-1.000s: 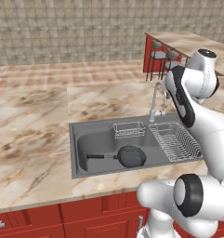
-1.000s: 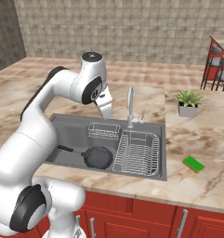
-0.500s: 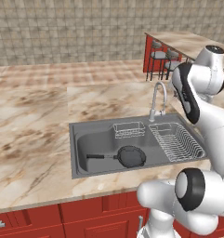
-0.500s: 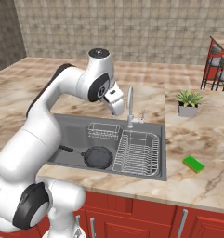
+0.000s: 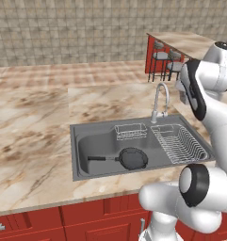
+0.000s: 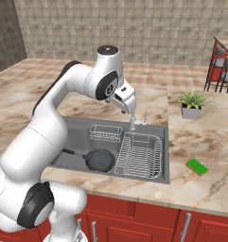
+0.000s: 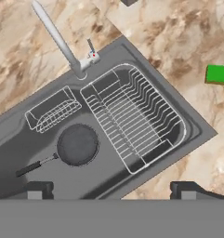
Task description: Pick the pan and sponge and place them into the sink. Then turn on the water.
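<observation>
The sink (image 6: 163,160) was seen set into the marble counter (image 5: 35,136), a draining rack (image 7: 132,116) filling its right half and a small wire basket (image 5: 130,131) standing at the back. The pan (image 6: 100,159) lay flat on the basin floor left of the rack, its long handle (image 7: 36,165) pointing away from the rack; that part of the task was judged done. The faucet (image 5: 160,101) rose behind the rack, and no stream could be made out, though a thin one might have been lost at this resolution. The gripper (image 7: 111,188) was held high over the basin, jaws spread wide and nothing between them. The sponge (image 6: 197,166) lay on the counter to the right of the sink, well apart from the gripper and in front of a potted plant (image 6: 191,104). It was judged light and soft, likely to give under pressure and unlikely to slip; a hold across its shorter width, taken from above at the middle, was thought the surest.
</observation>
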